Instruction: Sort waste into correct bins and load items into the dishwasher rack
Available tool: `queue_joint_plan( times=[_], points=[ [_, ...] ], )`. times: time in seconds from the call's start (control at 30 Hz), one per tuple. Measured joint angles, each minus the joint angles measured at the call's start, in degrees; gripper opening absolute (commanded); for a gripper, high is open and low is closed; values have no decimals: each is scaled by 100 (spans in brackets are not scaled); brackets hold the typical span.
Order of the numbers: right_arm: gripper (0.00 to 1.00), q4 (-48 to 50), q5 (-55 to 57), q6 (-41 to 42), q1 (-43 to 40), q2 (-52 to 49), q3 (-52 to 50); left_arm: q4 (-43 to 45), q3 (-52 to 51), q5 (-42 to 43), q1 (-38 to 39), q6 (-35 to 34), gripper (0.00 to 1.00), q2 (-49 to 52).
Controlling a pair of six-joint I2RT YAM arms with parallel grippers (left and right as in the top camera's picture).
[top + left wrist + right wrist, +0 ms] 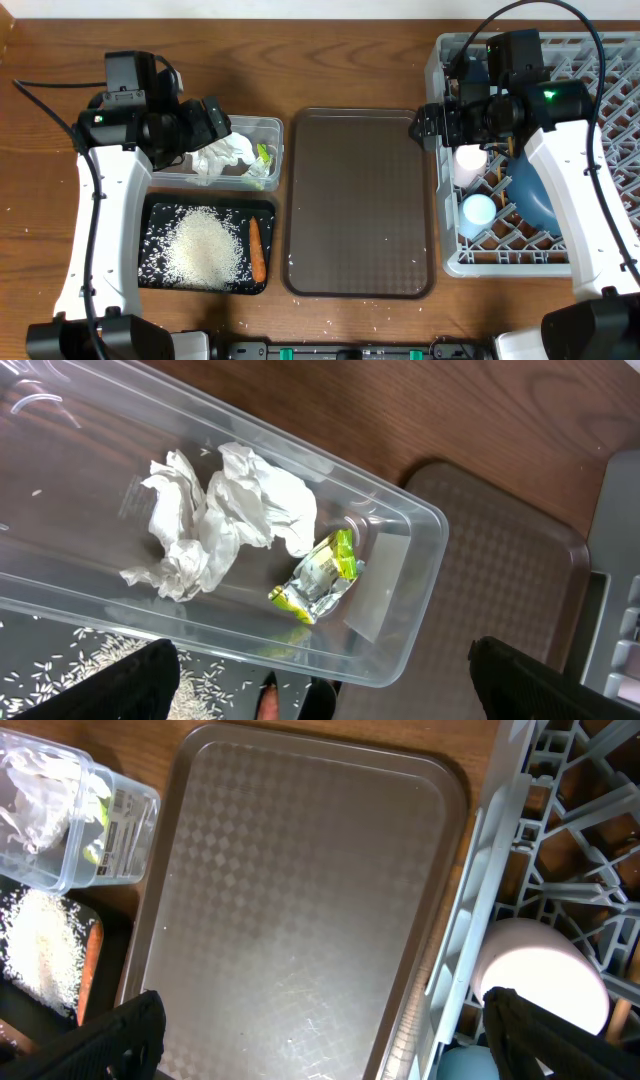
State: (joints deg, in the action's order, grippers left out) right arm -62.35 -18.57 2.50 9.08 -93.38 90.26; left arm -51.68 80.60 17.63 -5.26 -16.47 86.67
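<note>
**Waste in its bins, crockery in the rack: how each piece would handle**

The crumpled napkin (pixel 225 520) and the green-and-white wrapper (pixel 318 575) lie side by side in the clear tub (pixel 420 560); the rice (pixel 205 248) sits heaped in the black tray (pixel 150 205) with the carrot (pixel 257 250) just beside it; the brown tray (pixel 360 200) carries nothing but a few pale specks.

In the dishwasher rack (pixel 445 60) stand the dark-blue plate (pixel 530 195), the pink cup (pixel 545 970) and the light-blue cup (pixel 478 208); the bowl and chopsticks I cannot make out under the right arm.

The left gripper (pixel 212 118) hangs over the tub with its jaws spread wide and nothing between them; the right gripper (pixel 425 125) hovers at the rack's edge, equally wide and empty.

Judging by looks: the napkin is light, soft and squashes easily, so a raised fold is the place to pinch; the wrapper is thin, crinkly and probably slick, best taken by its twisted end; the rice is loose and will not pinch cleanly, so it is better moved with the tray under it; the carrot is stiff and thin and may roll, so grip across its middle.

The plate looks heavy, glazed and breakable; hold it by the rim; the cups are lighter, and one wall at the lip suits them.
</note>
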Motion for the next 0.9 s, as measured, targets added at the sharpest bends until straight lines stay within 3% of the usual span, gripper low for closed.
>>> queue_joint_plan(
  times=[0.9],
  points=[
    [99, 4, 109, -4, 0, 0, 0, 0, 0, 0, 0, 0, 95, 0]
  ],
)
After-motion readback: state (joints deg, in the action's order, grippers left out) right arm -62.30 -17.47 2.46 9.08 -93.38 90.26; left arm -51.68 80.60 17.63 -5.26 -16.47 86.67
